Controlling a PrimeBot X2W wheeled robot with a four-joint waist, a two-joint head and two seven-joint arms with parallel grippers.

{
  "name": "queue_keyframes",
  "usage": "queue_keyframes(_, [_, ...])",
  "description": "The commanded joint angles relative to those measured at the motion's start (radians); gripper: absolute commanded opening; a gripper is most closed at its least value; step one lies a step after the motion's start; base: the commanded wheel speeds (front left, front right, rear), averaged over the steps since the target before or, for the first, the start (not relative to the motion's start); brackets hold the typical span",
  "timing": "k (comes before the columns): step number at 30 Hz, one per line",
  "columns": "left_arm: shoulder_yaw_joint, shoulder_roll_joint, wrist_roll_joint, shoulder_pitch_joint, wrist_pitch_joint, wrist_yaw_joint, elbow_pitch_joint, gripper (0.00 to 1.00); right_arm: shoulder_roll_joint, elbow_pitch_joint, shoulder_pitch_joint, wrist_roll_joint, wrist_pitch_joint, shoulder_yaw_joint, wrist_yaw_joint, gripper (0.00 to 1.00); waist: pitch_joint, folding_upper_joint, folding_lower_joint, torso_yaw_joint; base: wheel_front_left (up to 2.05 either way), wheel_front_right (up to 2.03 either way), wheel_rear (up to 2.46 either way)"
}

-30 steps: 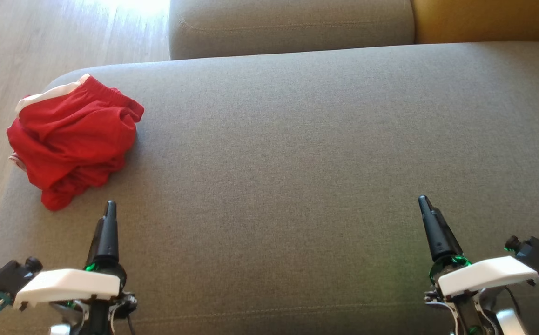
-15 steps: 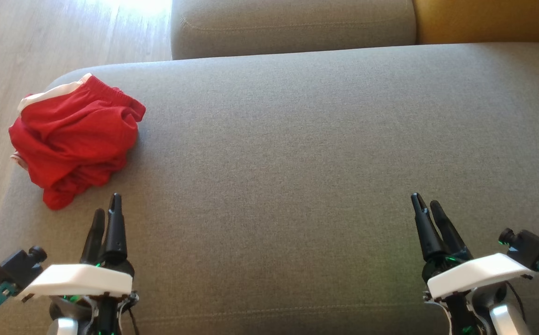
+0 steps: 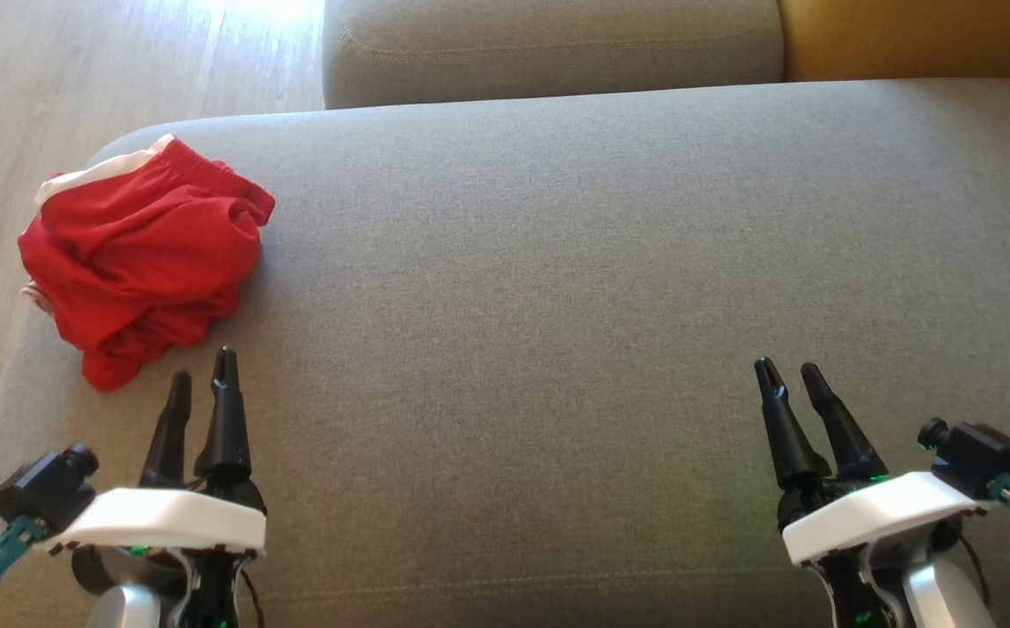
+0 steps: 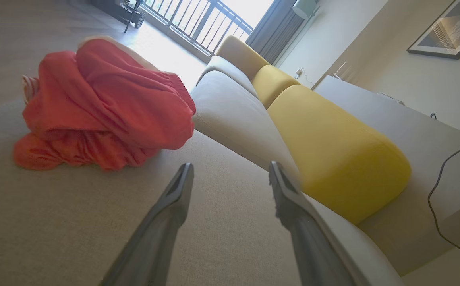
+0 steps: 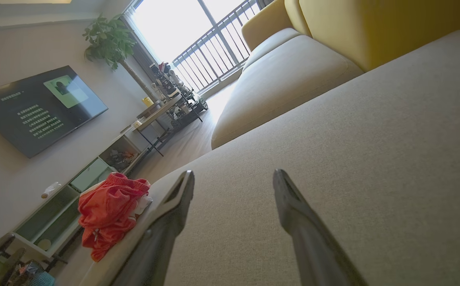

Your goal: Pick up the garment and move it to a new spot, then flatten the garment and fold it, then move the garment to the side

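Red garment (image 3: 143, 262) bunched on sofa (image 3: 557, 262) | left pincer (image 3: 203, 366) parted | right pincer (image 3: 786, 366) parted

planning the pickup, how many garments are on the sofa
1. The red garment lies crumpled at the far left edge of the sofa seat, just ahead of the open left gripper and untouched. Anything bundled inside the heap would be hidden.

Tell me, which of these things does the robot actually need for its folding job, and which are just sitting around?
For the job: red garment, grey sofa seat under it, left tool, right tool, both open.
Just around: yellow cushion, television, potted plant, framed picture.
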Motion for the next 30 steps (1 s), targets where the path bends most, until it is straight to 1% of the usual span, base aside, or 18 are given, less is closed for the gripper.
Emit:
queue_keyframes(1, [0.015, 0.014, 0.037, -0.029, -0.013, 0.006, -0.046, 1.0, -0.01, -0.046, -0.058, -0.038, -0.017, 0.019, 0.0, 1.0, 0.0, 0.0, 0.0, 0.001, 0.0, 0.0, 0.0])
queue_keyframes(10, [0.006, 0.015, 0.158, -0.027, -0.04, 0.005, -0.071, 1.0, -0.01, -0.064, -0.063, -0.153, -0.043, 0.036, 0.0, 1.0, 0.001, 0.0, 0.0, 0.001, 0.0, 0.0, 0.0])
queue_keyframes(12, [0.005, 0.015, 0.17, -0.026, -0.043, 0.005, -0.074, 1.0, -0.011, -0.066, -0.063, -0.166, -0.046, 0.039, 0.0, 1.0, 0.001, 0.0, 0.0, 0.001, 0.0, 0.0, 0.0])
queue_keyframes(30, [-0.013, 0.017, 0.405, -0.024, -0.096, 0.022, -0.131, 1.0, -0.012, -0.102, -0.072, -0.402, -0.099, 0.065, 0.0, 1.0, 0.004, 0.0, -0.0001, 0.0, 0.0, 0.0, 0.0])
